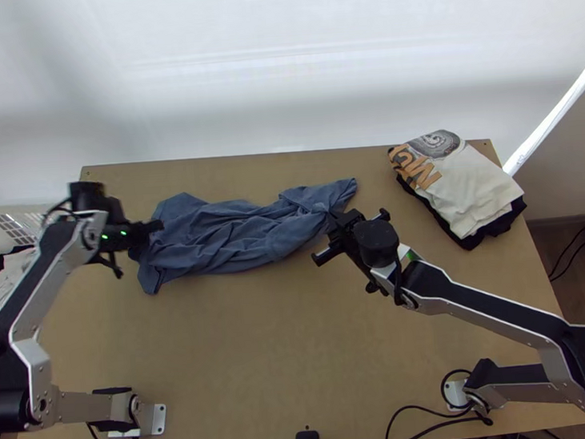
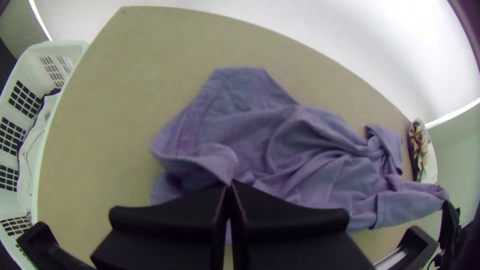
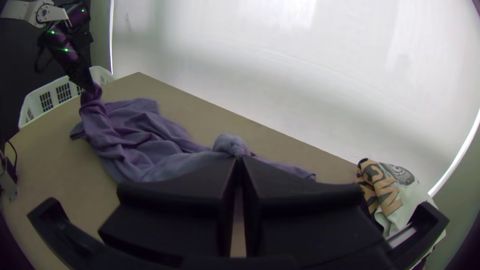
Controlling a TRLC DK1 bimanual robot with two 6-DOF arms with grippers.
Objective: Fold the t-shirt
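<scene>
Closest to the camera in the top view, the pale and black links of the left arm [image 1: 33, 350] bend over the table [image 1: 237, 344]. The left end effector [image 1: 156, 227] is closed at one end of the blue-grey t-shirt [image 1: 237, 235], which lies rumpled, in long creases, from there across to the right end effector [image 1: 336, 218], with a flap running on past the latter's fingertips. Well to the right of the right end effector, toward the far edge, a light printed garment [image 1: 479, 186] lies on a dark one [image 1: 470, 241]. Beyond the table's side, left of the left end effector, stands a white basket [image 1: 21, 209] with clothes inside.

From the left wrist view, the left end effector has its black fingers [image 2: 175, 212] brought together on a raised fold of the t-shirt, the rest spreading in wrinkles just beyond them.

From the right wrist view, the right end effector's black fingers [image 3: 295, 200] are pinched together on a bunched knob of the t-shirt. Farther off from it, the cloth rises from the table to the left end effector's grip.
</scene>
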